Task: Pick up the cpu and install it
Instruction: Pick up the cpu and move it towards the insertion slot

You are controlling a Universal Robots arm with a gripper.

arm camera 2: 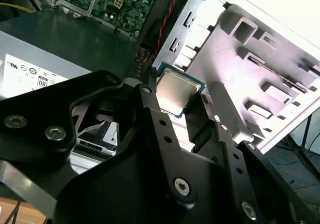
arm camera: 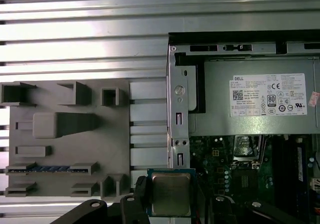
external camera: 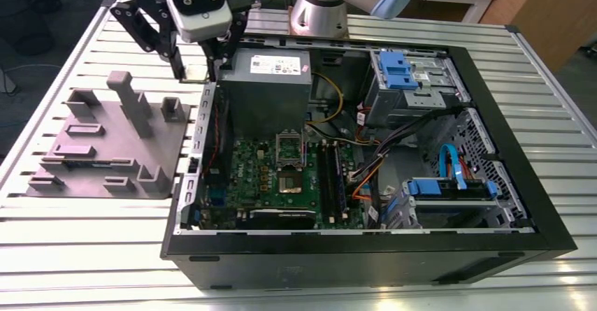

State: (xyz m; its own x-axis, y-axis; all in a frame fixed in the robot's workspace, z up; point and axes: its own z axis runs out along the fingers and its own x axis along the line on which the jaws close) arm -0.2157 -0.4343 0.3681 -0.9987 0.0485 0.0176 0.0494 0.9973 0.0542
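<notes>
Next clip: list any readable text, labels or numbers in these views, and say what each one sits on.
White label on the grey power supply: print and symbols, too small to read reliably.
The cpu, held in the gripper: no legible marking.
Grey holder block: no text.

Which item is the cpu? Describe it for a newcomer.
Start at the open computer case; over its wall nearest the grey block hangs the end effector. The cpu is the small flat square gripped there, silvery metal top, unlike the long black memory sticks.
</notes>
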